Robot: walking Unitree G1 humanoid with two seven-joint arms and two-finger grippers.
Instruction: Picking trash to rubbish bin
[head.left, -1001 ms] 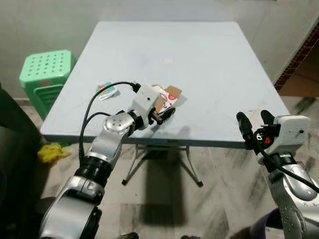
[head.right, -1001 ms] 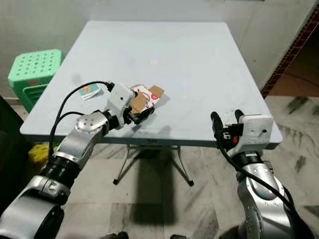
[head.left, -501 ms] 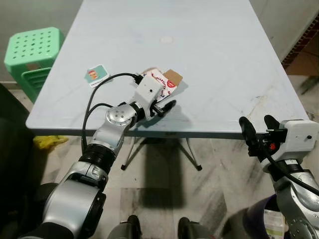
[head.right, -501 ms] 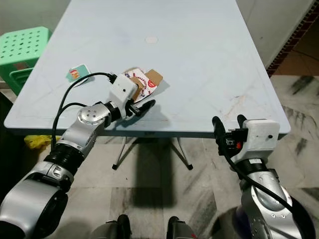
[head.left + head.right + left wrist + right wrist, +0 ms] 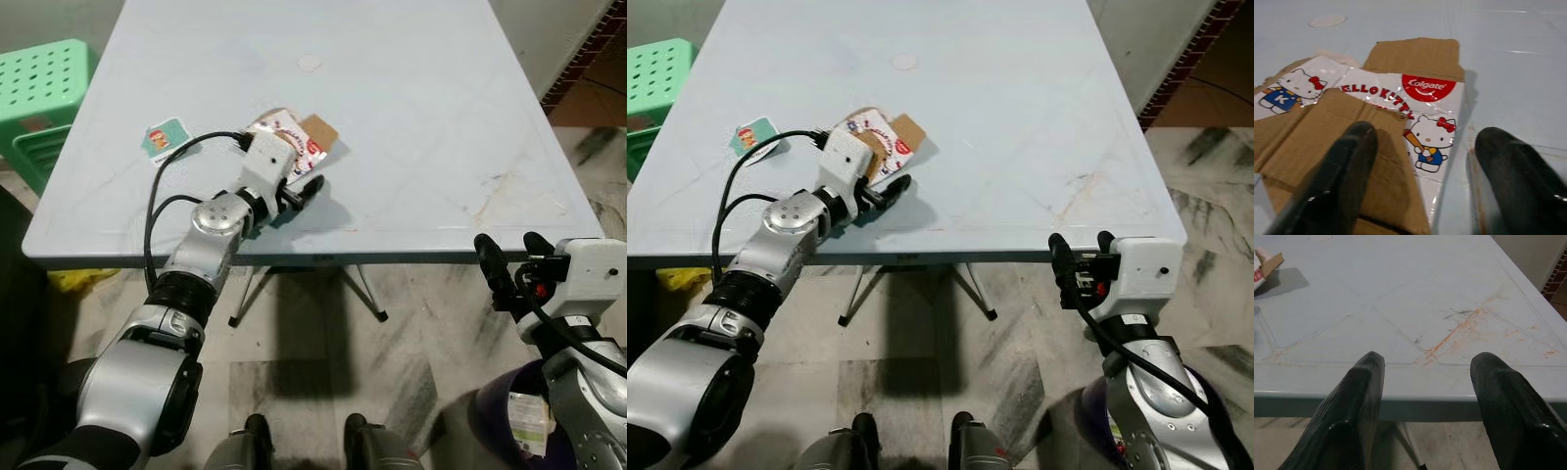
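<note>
1. Since the earlier frames, the flattened white-and-brown cardboard toothpaste carton (image 5: pixel 1400 112) has been approached by the left gripper (image 5: pixel 299 191), whose fingers have been spread wide. One finger (image 5: pixel 1347 161) is laid over the brown flap while the other stands on bare table beside the printed edge.
2. The carton is seen directly ahead of and partly beneath those fingers, flat on the pale blue square plastic table (image 5: pixel 421 127), not yet gripped.
3. A small teal printed card (image 5: pixel 164 136) is left on the table, out to the left of the wrist and near the table's edge.
4. The right gripper (image 5: pixel 1082 257) is held wide apart, just off the table's near edge, with nothing between its fingers.
5. Risk is judged as follows: because the carton lies flat, it could be pushed along or only its flap pinched, so that it slips free when lifted.
</note>
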